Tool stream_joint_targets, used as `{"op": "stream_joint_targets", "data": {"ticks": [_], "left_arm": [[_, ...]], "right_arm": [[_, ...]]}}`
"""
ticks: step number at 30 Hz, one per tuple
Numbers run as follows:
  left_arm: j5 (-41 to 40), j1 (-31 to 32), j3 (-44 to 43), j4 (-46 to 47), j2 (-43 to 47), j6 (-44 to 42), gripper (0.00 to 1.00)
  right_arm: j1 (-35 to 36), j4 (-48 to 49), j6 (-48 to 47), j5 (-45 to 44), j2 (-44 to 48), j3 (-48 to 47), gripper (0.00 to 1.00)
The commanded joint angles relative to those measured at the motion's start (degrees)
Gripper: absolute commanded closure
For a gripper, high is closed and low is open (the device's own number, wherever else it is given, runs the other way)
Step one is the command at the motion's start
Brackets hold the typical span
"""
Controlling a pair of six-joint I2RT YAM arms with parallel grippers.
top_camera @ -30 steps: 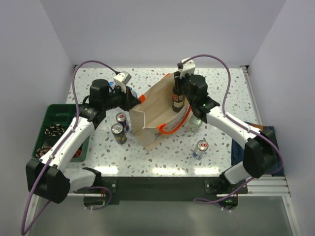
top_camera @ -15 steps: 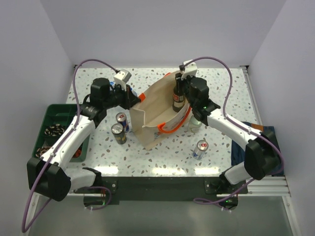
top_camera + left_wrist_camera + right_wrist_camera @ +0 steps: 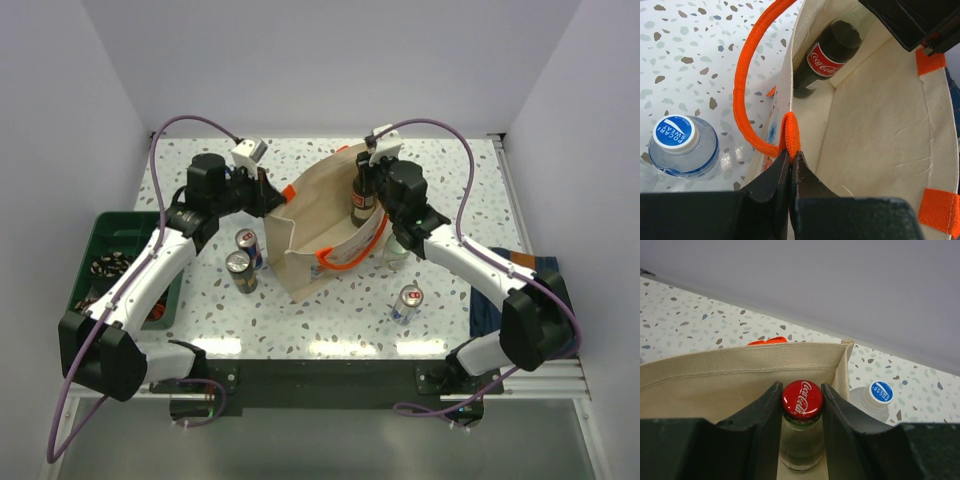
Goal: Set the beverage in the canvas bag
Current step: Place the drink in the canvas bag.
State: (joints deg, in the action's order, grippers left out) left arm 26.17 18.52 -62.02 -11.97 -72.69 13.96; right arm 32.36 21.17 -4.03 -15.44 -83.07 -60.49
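Note:
The beige canvas bag (image 3: 310,240) with orange handles stands mid-table, mouth open. My left gripper (image 3: 268,190) is shut on the orange handle (image 3: 789,131) where it joins the bag's far rim, holding that side up; it also shows in the left wrist view (image 3: 791,157). My right gripper (image 3: 364,176) is shut on the red cap of a Coca-Cola glass bottle (image 3: 802,399) and holds it upright inside the bag, against the far wall. The bottle shows in the top view (image 3: 361,203) and the left wrist view (image 3: 826,56). The bottle's base is visible.
A Pocari Sweat bottle (image 3: 684,147) stands just outside the bag's left side, another (image 3: 878,396) outside its right side (image 3: 397,250). Two cans (image 3: 243,258) stand left of the bag, one can (image 3: 408,303) front right. A green tray (image 3: 115,255) sits at the left edge.
My left gripper has moved slightly back with the handle, and the bag stands about as upright as before. My right gripper with the bottle has barely shifted.

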Motion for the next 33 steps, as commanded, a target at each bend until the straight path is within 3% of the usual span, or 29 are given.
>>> {"op": "stream_joint_targets", "data": {"ticks": [1,16,20,25,33], "left_arm": [[2.8,0.4,-0.7,4.8,1.8,-0.1,1.00],[7.1,0.5,2.2,5.8,4.6,-1.2,1.00],[7.0,0.4,2.2,5.7,4.7,-1.4,0.87],[6.8,0.4,2.3,5.4,4.7,-1.7,0.73],[6.8,0.4,2.6,5.3,4.7,-1.8,0.66]], "right_arm": [[0.2,6.4,-1.2,0.5,2.3,-3.9,1.00],[0.2,4.8,1.4,-3.9,-3.0,-8.8,1.00],[0.3,4.7,1.6,-4.7,-2.4,-8.5,1.00],[0.3,-0.7,2.5,-4.9,-3.0,-11.0,0.83],[0.2,-4.9,3.5,-4.8,-4.0,-13.8,0.51]]}}
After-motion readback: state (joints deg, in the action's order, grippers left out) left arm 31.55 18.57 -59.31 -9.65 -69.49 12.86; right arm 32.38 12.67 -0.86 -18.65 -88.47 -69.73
